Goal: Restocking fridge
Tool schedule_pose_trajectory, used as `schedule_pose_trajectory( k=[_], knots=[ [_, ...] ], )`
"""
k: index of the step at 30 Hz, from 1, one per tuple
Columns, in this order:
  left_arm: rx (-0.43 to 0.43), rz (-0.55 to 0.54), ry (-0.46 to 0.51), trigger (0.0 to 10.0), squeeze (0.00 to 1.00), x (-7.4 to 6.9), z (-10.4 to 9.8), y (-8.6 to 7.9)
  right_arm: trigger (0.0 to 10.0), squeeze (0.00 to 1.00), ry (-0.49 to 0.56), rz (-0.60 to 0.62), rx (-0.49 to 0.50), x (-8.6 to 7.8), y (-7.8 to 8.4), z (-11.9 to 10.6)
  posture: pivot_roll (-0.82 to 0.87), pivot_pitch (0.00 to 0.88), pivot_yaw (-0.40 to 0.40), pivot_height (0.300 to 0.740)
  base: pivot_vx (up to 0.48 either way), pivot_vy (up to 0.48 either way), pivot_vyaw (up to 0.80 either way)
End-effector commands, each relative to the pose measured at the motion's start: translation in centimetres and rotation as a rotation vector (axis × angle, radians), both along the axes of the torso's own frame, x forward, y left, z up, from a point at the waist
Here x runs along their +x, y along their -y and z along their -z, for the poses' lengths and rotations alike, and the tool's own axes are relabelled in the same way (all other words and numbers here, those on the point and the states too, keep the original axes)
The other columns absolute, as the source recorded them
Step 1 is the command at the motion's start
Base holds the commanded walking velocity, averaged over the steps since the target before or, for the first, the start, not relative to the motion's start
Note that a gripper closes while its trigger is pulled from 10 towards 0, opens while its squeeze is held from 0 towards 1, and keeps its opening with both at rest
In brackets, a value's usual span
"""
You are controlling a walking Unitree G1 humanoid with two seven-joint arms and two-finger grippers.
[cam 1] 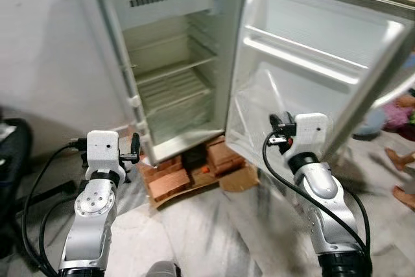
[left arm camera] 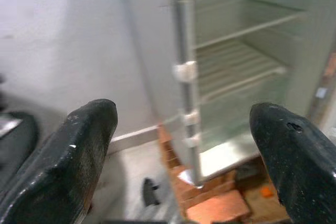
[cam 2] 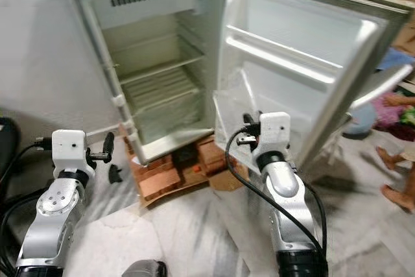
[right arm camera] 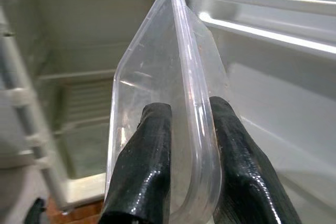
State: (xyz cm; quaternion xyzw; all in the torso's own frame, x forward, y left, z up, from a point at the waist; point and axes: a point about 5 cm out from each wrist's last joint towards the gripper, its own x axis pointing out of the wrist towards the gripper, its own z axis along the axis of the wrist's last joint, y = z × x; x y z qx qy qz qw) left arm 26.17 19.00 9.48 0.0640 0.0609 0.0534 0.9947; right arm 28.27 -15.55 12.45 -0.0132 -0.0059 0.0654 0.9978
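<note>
The small fridge [cam 1: 168,82] stands open in front of me, its wire shelves [cam 1: 172,89] bare. Its door [cam 1: 311,63] is swung wide to the right, with nothing on the door racks. My right gripper [right arm camera: 190,107] is shut on a clear plastic container [right arm camera: 157,77], pinching its rim so that it stands on edge. That container hangs before the lower part of the door, at the fridge's opening. My left gripper [left arm camera: 184,109] is open and holds nothing, low at the left near the fridge's left edge [left arm camera: 184,72].
Red bricks [cam 1: 175,176] and a piece of cardboard [cam 1: 240,176] lie under the fridge. A person's feet [cam 1: 402,160] are on the floor at the far right. Something black [cam 1: 13,154] sits at the far left, and a small black piece [cam 2: 114,173] lies on the floor.
</note>
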Motion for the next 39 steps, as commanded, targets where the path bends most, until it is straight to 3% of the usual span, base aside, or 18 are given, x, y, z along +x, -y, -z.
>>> schedule_pose_trajectory(
  k=[1,13,26,28,39],
  knots=[
    [0.003,-0.02,0.014,10.0,0.0,0.1,-0.5,-0.1,10.0,0.0,0.005,-0.002,0.003,0.1,0.2,-0.1,0.04,0.0,0.011,0.74,0.0,0.0,0.8],
    [-0.016,-0.048,0.068,10.0,0.0,0.3,-1.5,-0.3,10.0,0.0,-0.005,-0.016,0.025,-0.2,-0.5,0.4,0.05,0.0,0.015,0.74,0.0,0.0,0.8],
    [-0.02,-0.04,0.016,10.0,0.0,-0.5,0.2,-0.8,10.0,0.0,-0.01,-0.003,0.032,-0.3,-0.3,0.5,0.06,0.0,0.007,0.74,0.0,0.0,0.77],
    [-0.026,-0.027,0.003,10.0,0.0,-0.7,0.7,-0.9,10.0,0.0,-0.037,0.023,0.068,-0.2,0.0,0.9,0.06,0.0,0.007,0.74,0.0,0.0,0.0],
    [-0.032,0.004,0.019,10.0,0.0,-0.6,0.6,-0.7,10.0,0.0,-0.109,0.097,0.013,0.1,0.7,2.0,0.06,0.0,0.008,0.74,0.147,0.0,0.0]
  ],
)
